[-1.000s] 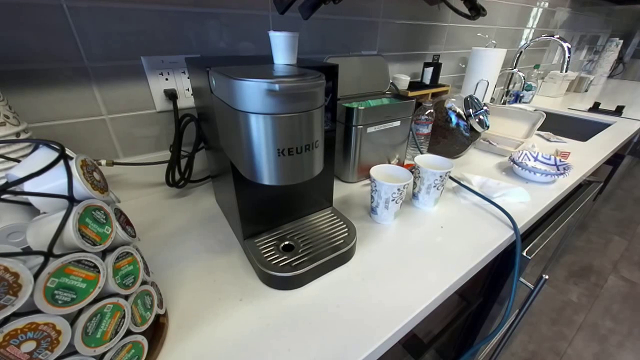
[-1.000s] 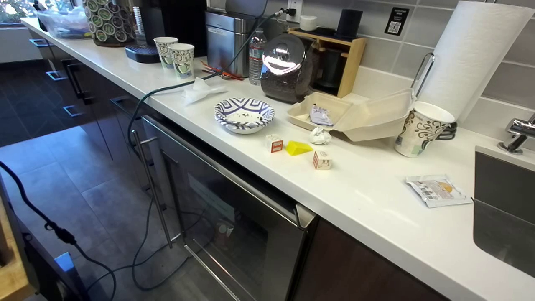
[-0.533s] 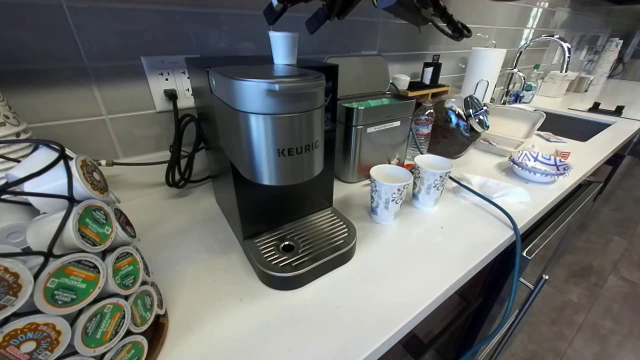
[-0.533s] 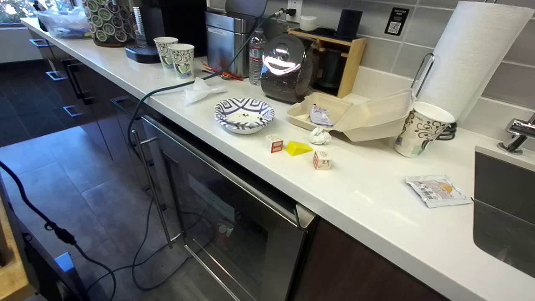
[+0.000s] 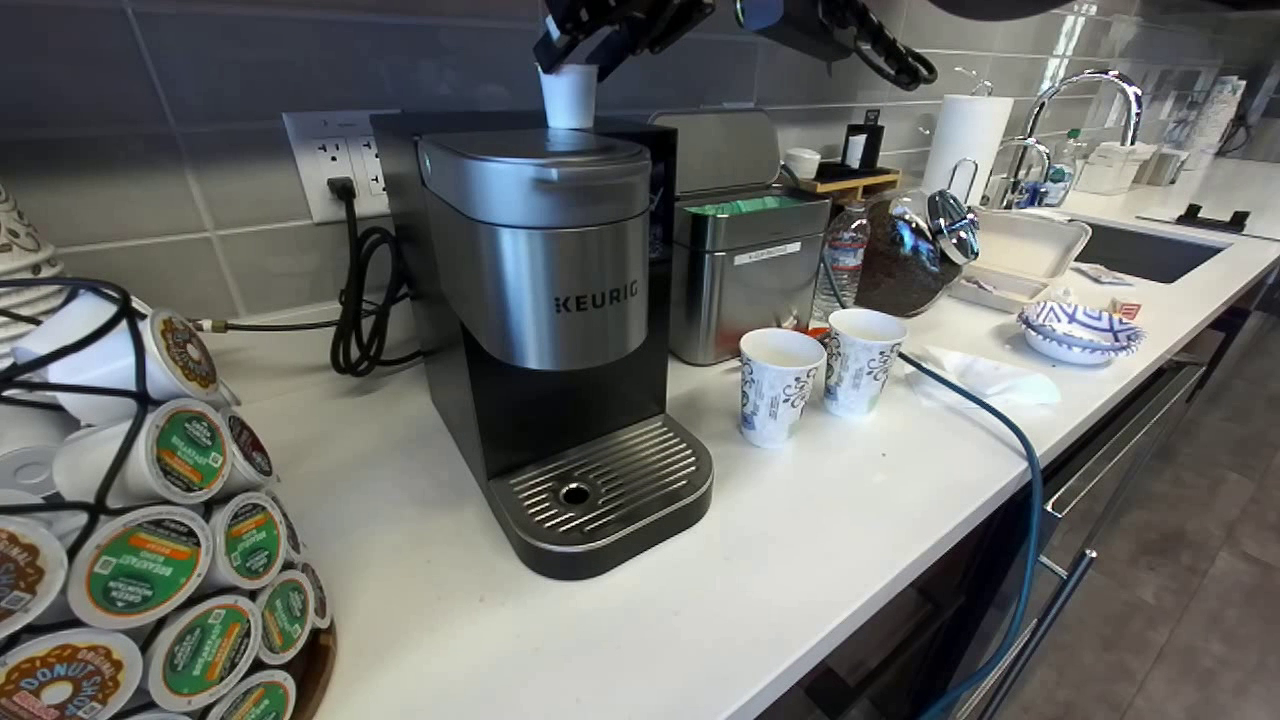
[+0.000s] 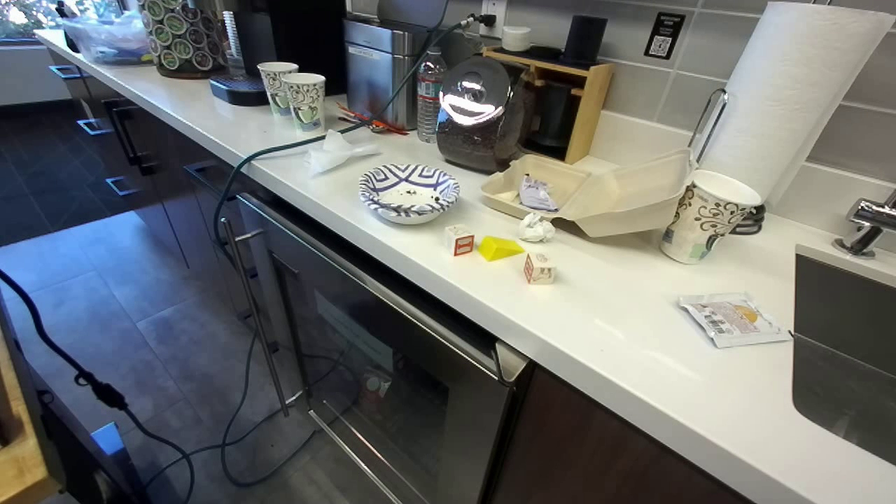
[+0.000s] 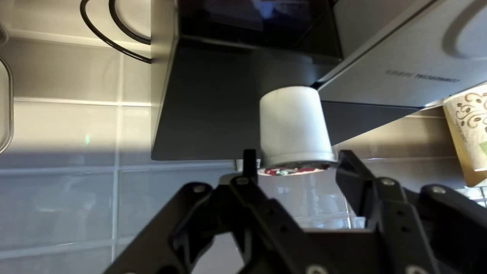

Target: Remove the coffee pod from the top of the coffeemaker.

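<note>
The coffee pod (image 5: 569, 97) is a small white cup that stands lid up on top of the grey and black Keurig coffeemaker (image 5: 560, 255). In the wrist view the pod (image 7: 295, 125) appears upside down, its printed lid edge towards my fingers. My gripper (image 5: 577, 57) is over the pod, its fingertips at the height of the rim. In the wrist view the gripper (image 7: 298, 164) is open, with one finger on each side of the rim and very little gap. I cannot tell whether either finger touches it. The coffeemaker (image 6: 301, 45) shows partly in an exterior view; pod and gripper are out of view there.
A tiled wall (image 5: 250, 60) stands close behind the coffeemaker. A steel bin (image 5: 750, 270) with a raised lid is beside it, near two paper cups (image 5: 780, 385). A rack of pods (image 5: 140, 560) stands on the other side. A blue cable (image 5: 1030, 480) crosses the counter.
My gripper has come down from above to the pod's rim. The fingers are as far apart as half a second ago. The pod has not moved.
</note>
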Available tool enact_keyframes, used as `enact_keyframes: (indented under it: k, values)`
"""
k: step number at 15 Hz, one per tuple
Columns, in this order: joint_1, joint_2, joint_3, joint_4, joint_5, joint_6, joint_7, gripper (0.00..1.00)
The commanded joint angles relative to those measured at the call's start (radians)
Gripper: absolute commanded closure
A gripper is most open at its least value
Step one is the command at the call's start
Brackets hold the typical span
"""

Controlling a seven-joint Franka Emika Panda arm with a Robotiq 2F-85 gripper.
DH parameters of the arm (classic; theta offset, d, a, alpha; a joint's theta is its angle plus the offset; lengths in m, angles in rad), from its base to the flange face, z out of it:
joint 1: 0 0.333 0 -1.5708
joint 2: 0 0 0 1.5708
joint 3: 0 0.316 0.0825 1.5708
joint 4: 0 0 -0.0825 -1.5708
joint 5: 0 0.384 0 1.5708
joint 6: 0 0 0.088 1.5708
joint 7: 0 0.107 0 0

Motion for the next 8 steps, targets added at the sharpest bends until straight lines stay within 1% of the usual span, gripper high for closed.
enact_keyframes:
  k: [1, 3, 5, 7, 8]
  values:
    - [0.017, 0.004, -0.018, 0.000, -0.016, 0.003, 0.027, 0.73]
    - [0.016, 0.003, -0.016, -0.003, -0.014, 0.005, 0.025, 0.75]
    - [0.020, -0.009, -0.017, -0.007, -0.017, 0.002, 0.026, 0.81]
    - [0.019, -0.047, -0.012, -0.031, -0.014, -0.008, 0.019, 0.90]
    - [0.015, -0.082, -0.007, -0.057, -0.004, -0.020, 0.018, 0.98]
